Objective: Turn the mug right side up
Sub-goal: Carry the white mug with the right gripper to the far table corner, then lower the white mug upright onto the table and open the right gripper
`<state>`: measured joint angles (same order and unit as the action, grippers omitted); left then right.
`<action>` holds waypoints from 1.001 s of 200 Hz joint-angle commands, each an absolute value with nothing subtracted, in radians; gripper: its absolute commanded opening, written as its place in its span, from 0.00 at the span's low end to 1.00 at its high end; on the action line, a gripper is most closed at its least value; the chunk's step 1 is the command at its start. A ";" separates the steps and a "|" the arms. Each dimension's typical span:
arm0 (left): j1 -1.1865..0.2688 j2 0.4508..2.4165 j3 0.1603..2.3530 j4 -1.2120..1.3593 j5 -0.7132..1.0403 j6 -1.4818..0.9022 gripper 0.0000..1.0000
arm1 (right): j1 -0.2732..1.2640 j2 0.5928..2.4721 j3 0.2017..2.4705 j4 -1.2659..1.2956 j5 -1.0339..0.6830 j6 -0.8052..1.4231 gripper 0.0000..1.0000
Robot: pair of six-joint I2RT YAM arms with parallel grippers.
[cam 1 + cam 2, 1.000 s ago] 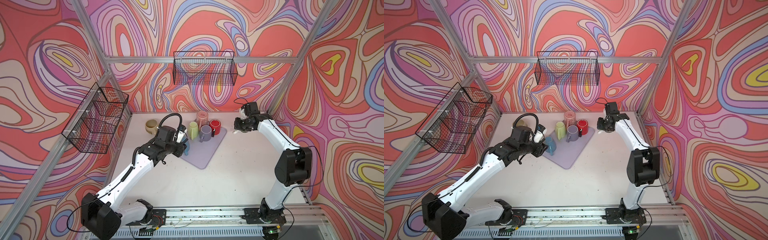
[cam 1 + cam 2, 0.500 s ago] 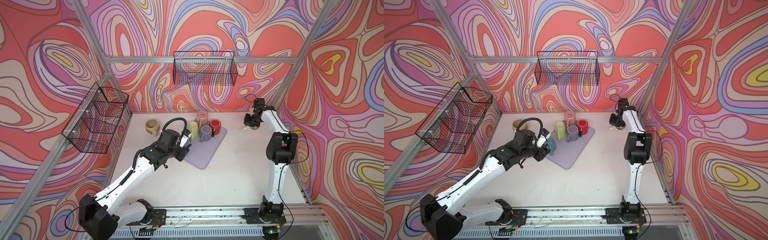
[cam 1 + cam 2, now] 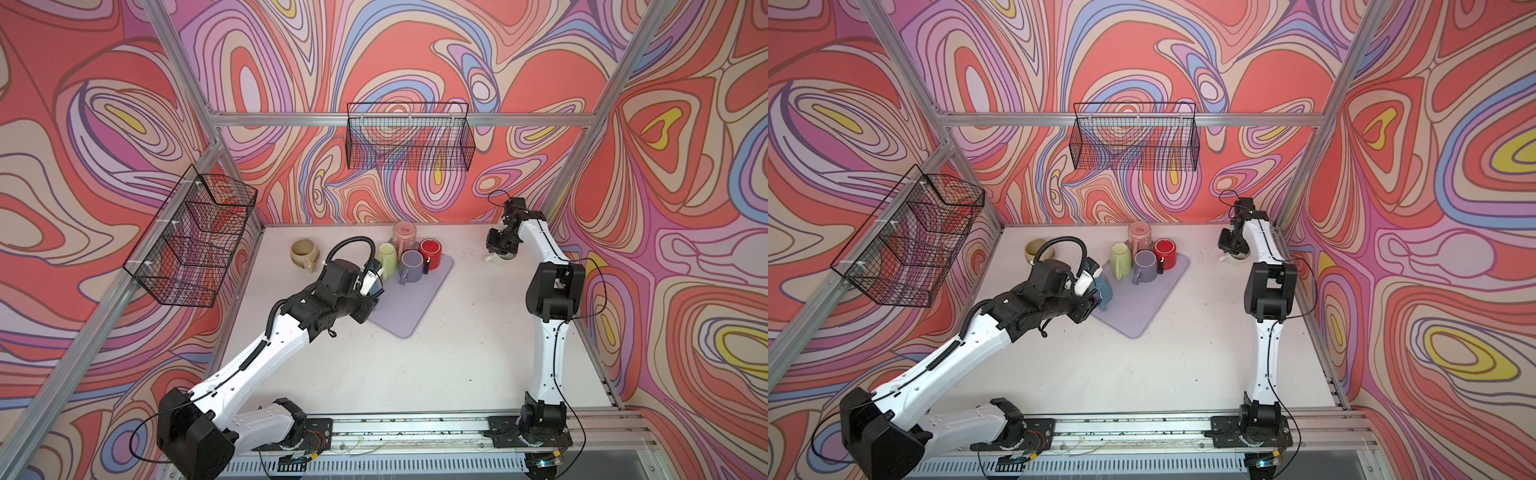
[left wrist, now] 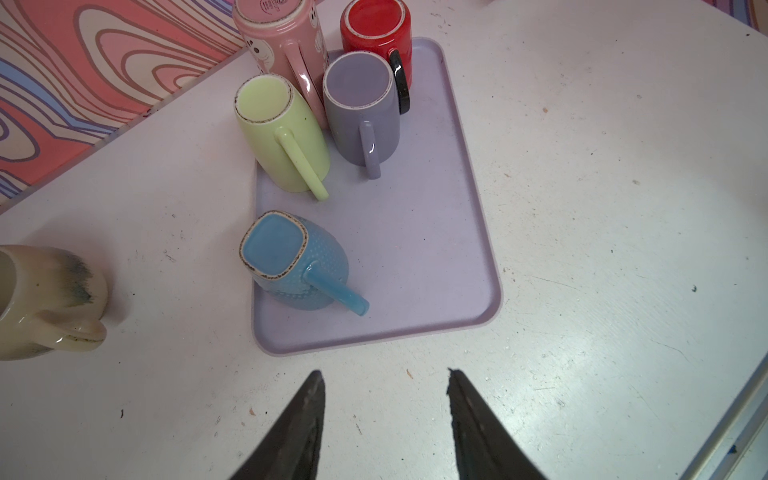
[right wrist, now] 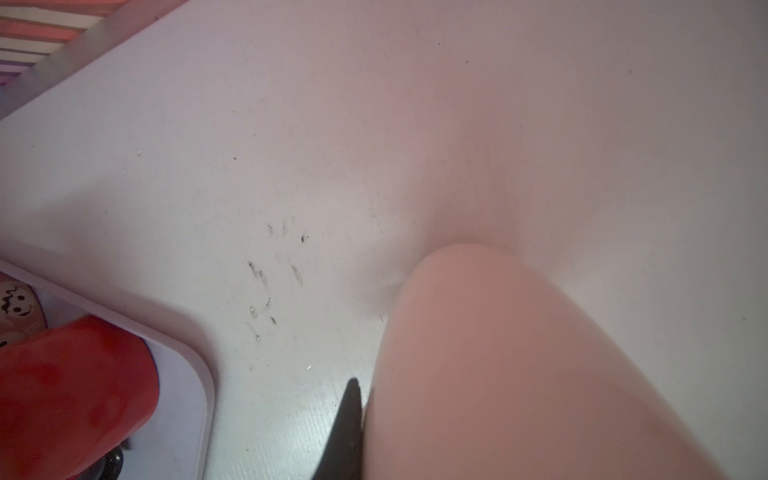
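Left: left hand [image 4: 384,374], fingers parted, clear of the mug. Item: textured blue ceramic mug [image 4: 295,266] at the left edge of the lilac plastic tray [image 4: 415,249]. Base up, mouth down, long axis vertical, handle towards that hand. Far right: right hand [image 3: 500,249] pinched on a pale glazed mug [image 5: 519,374]. We see one finger; the mug's mouth is hidden.

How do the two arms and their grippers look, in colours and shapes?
Both the left arm and the right arm have white links and black joints. A black ribbed hose loops over the left wrist; thin black cables follow the right arm. The left gripper has dark fingers that taper to points.
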<state>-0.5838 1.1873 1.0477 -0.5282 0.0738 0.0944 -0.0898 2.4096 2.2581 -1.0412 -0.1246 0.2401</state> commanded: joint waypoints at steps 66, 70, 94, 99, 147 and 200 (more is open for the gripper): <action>-0.589 1.198 1.040 -0.541 0.051 0.122 0.51 | -0.100 2.477 2.339 -1.045 -0.135 0.220 0.22; -0.589 1.198 1.039 -0.541 0.050 0.122 0.50 | -0.101 2.477 2.342 -1.045 -0.134 0.221 0.23; -0.589 1.198 1.040 -0.543 0.050 0.123 0.51 | -0.105 2.490 2.376 -1.052 -0.130 0.224 0.24; -0.589 1.197 1.040 -0.543 0.048 0.124 0.50 | -0.106 2.495 2.383 -1.055 -0.130 0.224 0.24; -0.589 1.198 1.040 -0.543 0.045 0.125 0.50 | -0.111 2.517 2.450 -1.063 -0.124 0.226 0.27; -0.589 1.205 1.040 -0.545 0.041 0.126 0.50 | -0.112 2.512 2.517 -1.063 -0.132 0.227 0.31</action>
